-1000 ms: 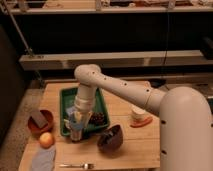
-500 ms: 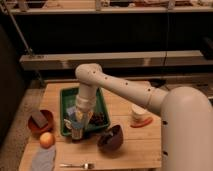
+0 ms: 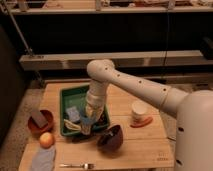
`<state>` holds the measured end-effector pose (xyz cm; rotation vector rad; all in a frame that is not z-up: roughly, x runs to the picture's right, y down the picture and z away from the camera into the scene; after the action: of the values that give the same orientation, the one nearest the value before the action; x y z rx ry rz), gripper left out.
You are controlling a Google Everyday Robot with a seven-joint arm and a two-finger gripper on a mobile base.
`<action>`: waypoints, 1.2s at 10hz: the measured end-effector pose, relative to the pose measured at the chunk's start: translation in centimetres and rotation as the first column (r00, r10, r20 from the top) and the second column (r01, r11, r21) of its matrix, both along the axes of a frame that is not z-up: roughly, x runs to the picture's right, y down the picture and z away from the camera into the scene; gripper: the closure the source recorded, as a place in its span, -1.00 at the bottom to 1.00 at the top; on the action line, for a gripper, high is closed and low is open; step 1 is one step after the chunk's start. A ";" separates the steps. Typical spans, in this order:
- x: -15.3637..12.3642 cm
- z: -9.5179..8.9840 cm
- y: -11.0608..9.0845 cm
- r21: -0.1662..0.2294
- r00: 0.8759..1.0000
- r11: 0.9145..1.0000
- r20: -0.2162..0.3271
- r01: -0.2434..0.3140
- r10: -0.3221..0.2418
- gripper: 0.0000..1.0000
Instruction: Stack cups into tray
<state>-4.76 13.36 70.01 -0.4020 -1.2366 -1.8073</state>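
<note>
Cups: small round blue cup (image 3: 86,122) low over front-R part of green rectangular plastic tray w/ raised sides (image 3: 70,97); small round cream-white cup (image 3: 139,110) upright on light wooden table (image 3: 150,150), R of tray, apart from it
Far L: orange-brown round bowl (image 3: 32,126) nr table's L edge, grey block (image 3: 38,118) sitting in it
Front L: round orange fruit (image 3: 46,139) just in front of that bowl; blue-grey cloth (image 3: 42,159) at front edge, below fruit
Front edge: metal fork (image 3: 75,165) lying flat, R of cloth
Tray: L of ctr on table; pale-blue item (image 3: 74,114) + yellowish item (image 3: 72,126) inside, can't tell what they are
Gripper: two-finger gripper (image 3: 87,126) points down into tray's front-R area, clenched on blue cup
Arm: white robot arm (image 3: 135,87) reaches in from R, elbow above tray's back edge
Ctr front: dark brown round bowl (image 3: 111,140) just off tray's front-R corner
R: orange-red elongated item (image 3: 141,122) just in front of cream-white cup
</note>
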 end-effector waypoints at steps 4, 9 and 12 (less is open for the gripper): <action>3.7 -0.9 -1.7 0.041 0.993 0.998 -0.106 -0.045 0.049 1.00; 8.7 -2.9 -3.2 0.100 0.960 0.990 -0.252 -0.098 0.120 1.00; 11.9 -4.6 -4.0 0.157 0.923 0.979 -0.341 -0.133 0.180 1.00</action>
<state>7.13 9.38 65.38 -0.5130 -0.8694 -1.5837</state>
